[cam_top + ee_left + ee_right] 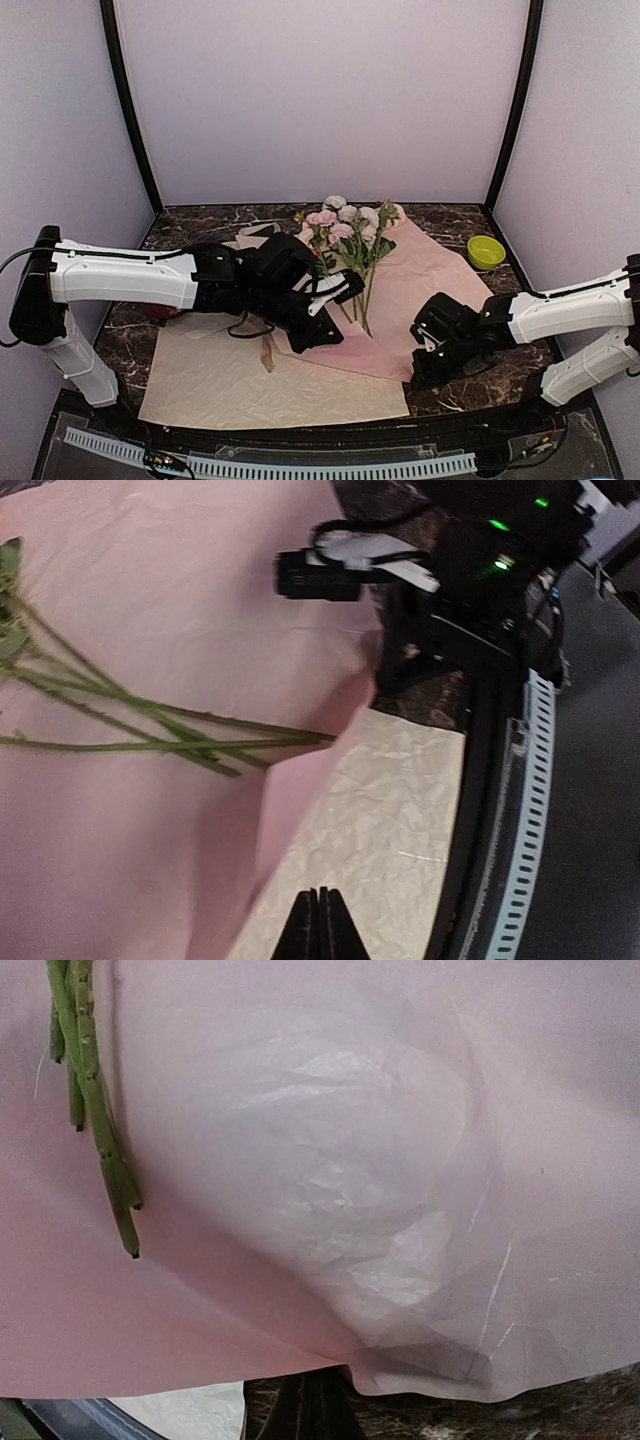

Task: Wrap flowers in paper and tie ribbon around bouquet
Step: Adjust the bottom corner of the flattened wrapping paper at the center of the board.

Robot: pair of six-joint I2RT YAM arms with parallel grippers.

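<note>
Nearest me, off the near side of the paper (420, 270), a white slotted rail (300, 467) runs along the table (200, 225) edge; past it lies the cream sheet (250, 385), matte and finely crinkled, with the pink sheet's near side overlapping it.

I've got the right gripper (315, 1400) at the paper's near corner; its fingers are pressed together and, as far as I can see, pinching that edge, since the creases run straight into the tips. From its wrist camera the paper is thin enough to show pale wrinkles through it, and it bulges up in a soft dome; what sits under the bulge I can't make out.

The left gripper (318, 922) hangs over the paper's left edge, above the cream sheet; fingers closed tip to tip, nothing between them that I can see. From above, the arm's black wrist covers a stretch of the paper's left side.

The flowers (350, 232) lie on the paper along its length; thin, stiff green stems (95, 1110) point towards the near side with cut ends bare, while pink and cream heads bunch at the far end, some leaves overlapping.

Right of the paper's far end sits a small yellow-green bowl (486, 251), round and glossy, on dark veined marble; its inside is hard to read.
</note>
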